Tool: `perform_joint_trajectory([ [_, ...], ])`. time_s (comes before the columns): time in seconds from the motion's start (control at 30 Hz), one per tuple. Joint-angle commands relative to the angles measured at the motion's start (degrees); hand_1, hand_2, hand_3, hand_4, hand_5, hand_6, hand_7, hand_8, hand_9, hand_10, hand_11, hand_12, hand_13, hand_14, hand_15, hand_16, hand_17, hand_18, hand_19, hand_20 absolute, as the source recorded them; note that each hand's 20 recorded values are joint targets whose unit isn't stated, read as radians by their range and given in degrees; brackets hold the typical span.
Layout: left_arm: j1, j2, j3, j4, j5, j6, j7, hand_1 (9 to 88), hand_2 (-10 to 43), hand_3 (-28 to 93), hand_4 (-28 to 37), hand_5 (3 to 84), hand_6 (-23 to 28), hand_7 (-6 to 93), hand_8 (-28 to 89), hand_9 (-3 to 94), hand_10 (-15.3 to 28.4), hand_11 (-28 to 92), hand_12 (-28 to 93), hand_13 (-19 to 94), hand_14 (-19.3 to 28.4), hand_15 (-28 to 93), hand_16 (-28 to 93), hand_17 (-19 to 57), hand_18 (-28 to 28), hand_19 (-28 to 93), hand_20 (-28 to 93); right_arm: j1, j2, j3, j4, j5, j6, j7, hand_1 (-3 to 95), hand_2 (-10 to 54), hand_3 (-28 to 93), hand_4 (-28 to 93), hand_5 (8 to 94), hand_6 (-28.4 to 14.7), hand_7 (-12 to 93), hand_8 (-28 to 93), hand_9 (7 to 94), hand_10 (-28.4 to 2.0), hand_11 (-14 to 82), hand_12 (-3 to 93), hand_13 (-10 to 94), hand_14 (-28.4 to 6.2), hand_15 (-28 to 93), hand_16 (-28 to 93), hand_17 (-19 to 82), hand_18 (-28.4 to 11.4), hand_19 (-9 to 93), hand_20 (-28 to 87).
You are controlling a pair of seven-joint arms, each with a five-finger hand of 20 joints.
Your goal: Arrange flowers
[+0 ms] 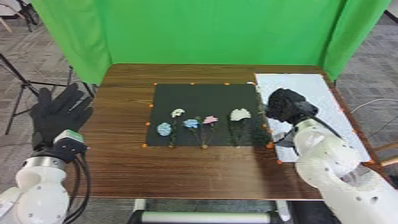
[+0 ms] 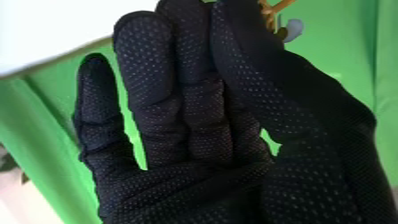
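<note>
Where the dark mat (image 1: 200, 95) lies: five flowers (image 1: 239, 115)
Left robot hand (image 1: 59, 116): released, beside the counter (image 1: 115, 172)
Right robot hand (image 1: 285, 104): over the white sheet's (image 1: 298, 83) edge; holding a flower by its stem

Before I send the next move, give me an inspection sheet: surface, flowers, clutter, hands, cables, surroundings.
Surface: brown table; dark mat, white sheet to its right.
Flowers: on the mat, left to right, blue flower, white flower, light-blue flower, pink flower, larger white flower.
Clutter: nothing seen.
Hands: left hand open, beyond the table's left edge; right hand over the sheet's left side, holding a flower by its yellowish stem.
Cables: black cables loop beside the left forearm.
Surroundings: green curtain behind, grey floor.
</note>
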Motion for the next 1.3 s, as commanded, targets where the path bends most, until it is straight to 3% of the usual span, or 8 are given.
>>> perform_joint_trajectory([
  [0.03,-1.45,1.05,2.06,-0.57,1.9,4.86,0.43,21.4,14.2,69,-28.3,34.0,7.8,15.5,-11,24.0,13.4,20,9,13,14.5,33,-9,-7.3,12.2,27,8,-0.84,-2.19,-1.98,-0.72,-0.3,-1.68,0.34,57.3,-9.5,73,-28,71.2,1.4,46,7,84.2,-8.1,17.9,47.5,70,-6.1,50,39,25,-21.3,71,34],
  [0.27,-1.34,1.26,2.07,-0.76,0.47,4.81,1.51,22.1,13.8,70,-28.3,35.2,8.2,16.7,-12,24.9,13.8,21,8,14,14.6,36,-11,-7.3,12.3,28,8,-1.15,-2.34,-2.42,-0.51,-1.28,-2.94,0.54,57.5,-9.5,72,-28,71.2,1.3,46,6,84.5,-7.9,16.5,46.8,70,-6.1,50,39,25,-21.4,71,33],
  [0.57,-0.92,1.81,1.08,0.03,2.43,3.11,-0.27,22.6,14.1,70,-28.3,35.4,8.0,17.0,-12,25.3,13.9,22,7,15,14.7,37,-11,-7.3,12.5,29,8,-1.18,0.76,-4.21,1.47,0.78,-3.0,1.03,57.3,-9.5,71,-28,71.8,0.8,44,3,84.2,-8.1,15.1,45.9,70,-6.2,50,39,25,-21.4,71,33],
  [0.7,-1.46,1.9,1.12,0.58,-2.69,1.18,1.27,23.0,14.8,70,-28.3,35.1,7.8,17.1,-12,25.0,13.7,22,7,14,14.4,36,-11,-7.3,12.5,29,8,0.14,0.27,-4.63,2.72,3.07,-3.17,1.53,55.5,-9.5,72,-28,71.7,0.4,42,2,84.0,-8.3,14.4,45.3,69,-6.7,50,38,25,-21.5,71,33],
  [0.87,-1.49,1.94,1.21,-0.49,-2.7,4.12,1.59,24.8,19.0,70,-28.2,31.2,6.1,17.6,-12,23.3,13.0,21,7,14,14.3,36,-11,-7.4,12.5,29,8,0.15,-0.11,-4.97,2.33,4.58,-2.0,3.57,57.3,-9.5,70,-28,70.1,0.7,39,-1,83.8,-8.2,14.5,45.0,69,-6.0,52,38,25,-21.6,71,33],
  [1.1,-1.31,2.12,1.29,-0.54,-3.72,3.54,2.69,26.5,18.9,70,-28.3,22.1,3.0,20.9,-14,19.1,12.0,22,7,14,14.0,37,-11,-7.2,12.4,29,8,-0.63,-0.44,-3.53,1.34,5.69,-2.78,4.43,56.0,-9.5,70,-28,68.3,-0.3,33,-3,83.4,-8.5,15.7,45.2,69,-6.8,54,38,25,-21.8,72,32],
  [1.2,-1.24,1.98,0.85,-0.37,-6.0,2.13,3.1,26.0,17.9,70,-28.3,24.9,4.5,20.2,-14,19.6,12.4,22,7,14,14.0,37,-11,-7.2,12.5,29,8,-1.14,-0.31,-3.11,0.39,5.26,-2.9,4.38,55.2,-9.5,68,-28,66.5,-0.1,29,-3,82.5,-8.7,15.9,45.0,68,-7.8,55,37,25,-22.0,72,32],
  [1.3,-1.41,1.66,0.81,-0.23,-4.99,2.39,2.76,25.4,17.2,70,-28.3,26.9,5.3,19.7,-14,20.3,12.8,22,7,14,14.0,37,-11,-7.2,12.5,29,8,-1.25,-0.14,-3.02,-0.36,5.11,-3.61,3.92,54.3,-9.5,67,-28,65.9,0.2,27,-5,82.0,-8.9,16.1,44.7,68,-8.4,56,35,25,-22.1,72,32],
])
